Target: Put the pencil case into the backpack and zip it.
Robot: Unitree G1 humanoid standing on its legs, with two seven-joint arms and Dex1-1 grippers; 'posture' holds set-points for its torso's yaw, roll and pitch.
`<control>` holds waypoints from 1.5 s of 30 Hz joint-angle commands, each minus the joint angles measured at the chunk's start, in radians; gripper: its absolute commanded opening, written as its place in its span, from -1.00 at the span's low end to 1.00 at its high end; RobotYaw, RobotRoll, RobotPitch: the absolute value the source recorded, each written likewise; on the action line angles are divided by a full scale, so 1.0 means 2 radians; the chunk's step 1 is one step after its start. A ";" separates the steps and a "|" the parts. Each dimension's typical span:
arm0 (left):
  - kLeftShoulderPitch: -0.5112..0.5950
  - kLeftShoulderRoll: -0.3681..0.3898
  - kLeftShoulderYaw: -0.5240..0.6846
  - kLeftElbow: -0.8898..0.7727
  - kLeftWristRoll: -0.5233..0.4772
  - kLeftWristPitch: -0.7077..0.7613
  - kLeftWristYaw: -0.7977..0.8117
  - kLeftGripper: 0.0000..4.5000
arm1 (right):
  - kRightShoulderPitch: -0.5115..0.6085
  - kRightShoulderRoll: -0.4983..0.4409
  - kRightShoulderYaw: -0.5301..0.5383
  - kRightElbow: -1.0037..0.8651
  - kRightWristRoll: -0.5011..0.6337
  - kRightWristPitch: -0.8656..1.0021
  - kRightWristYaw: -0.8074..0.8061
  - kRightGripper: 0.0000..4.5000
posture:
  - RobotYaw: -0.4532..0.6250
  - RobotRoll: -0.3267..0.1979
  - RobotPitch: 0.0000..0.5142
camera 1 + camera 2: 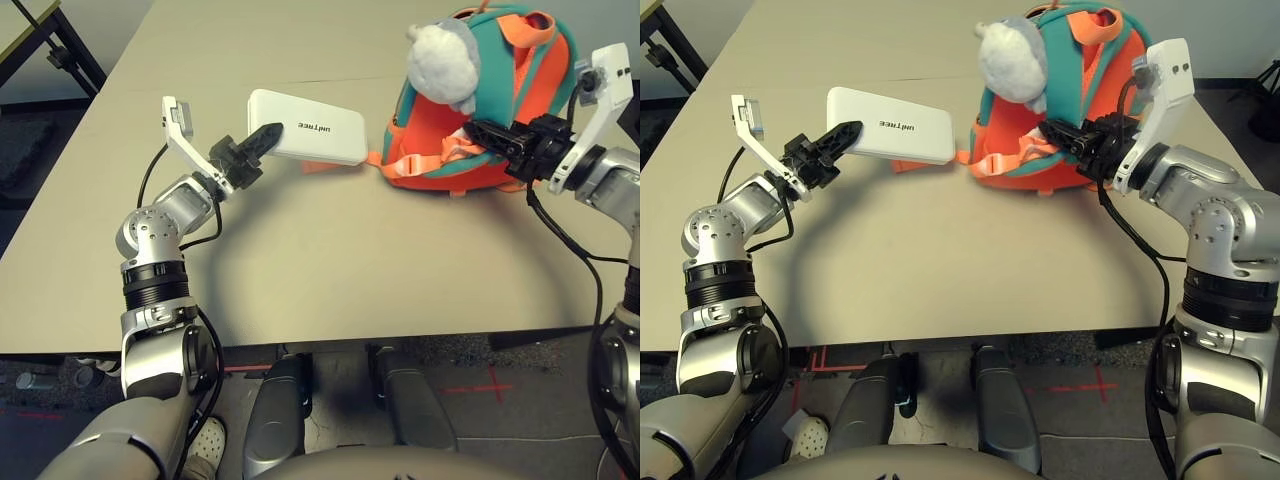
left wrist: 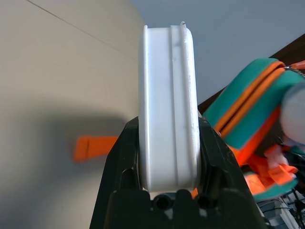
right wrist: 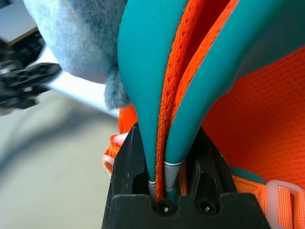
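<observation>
beige table, one pencil case pinched by left gripper, right gripper pinching one backpack

I count one pencil case and one backpack on one table. The backpack carries one plush head. I see two grippers, the left gripper and the right gripper, each with two black fingers.
</observation>
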 commanded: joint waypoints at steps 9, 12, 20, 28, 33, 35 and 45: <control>-0.024 0.000 -0.004 0.015 0.008 -0.020 -0.021 -0.38 | 0.092 0.019 0.009 -0.040 0.015 -0.012 -0.009 -0.63 | -0.42 0.25 -0.45; -0.030 0.007 -0.003 0.012 0.008 -0.021 -0.025 -0.38 | 0.109 0.026 0.027 -0.026 -0.008 -0.037 -0.011 -0.63 | -0.42 0.25 -0.44; -0.062 0.039 0.000 0.013 0.004 -0.018 -0.053 -0.38 | 0.111 0.033 0.052 0.006 -0.039 -0.079 -0.010 -0.63 | -0.41 0.25 -0.44; -0.112 0.097 -0.004 0.000 -0.017 0.011 -0.130 -0.38 | 0.110 0.033 0.064 0.031 -0.057 -0.100 -0.003 -0.63 | -0.40 0.25 -0.42; -0.136 0.123 -0.007 -0.001 -0.028 0.027 -0.172 -0.38 | 0.111 0.034 0.070 0.043 -0.064 -0.110 0.002 -0.63 | -0.39 0.25 -0.42; -0.143 0.126 -0.010 0.002 -0.026 0.028 -0.184 -0.38 | 0.111 0.035 0.072 0.046 -0.067 -0.114 0.003 -0.63 | -0.39 0.25 -0.42; -0.165 0.108 -0.075 0.040 0.041 -0.029 -0.239 -0.38 | 0.104 0.038 0.078 0.056 -0.073 -0.123 0.004 -0.63 | -0.39 0.25 -0.44</control>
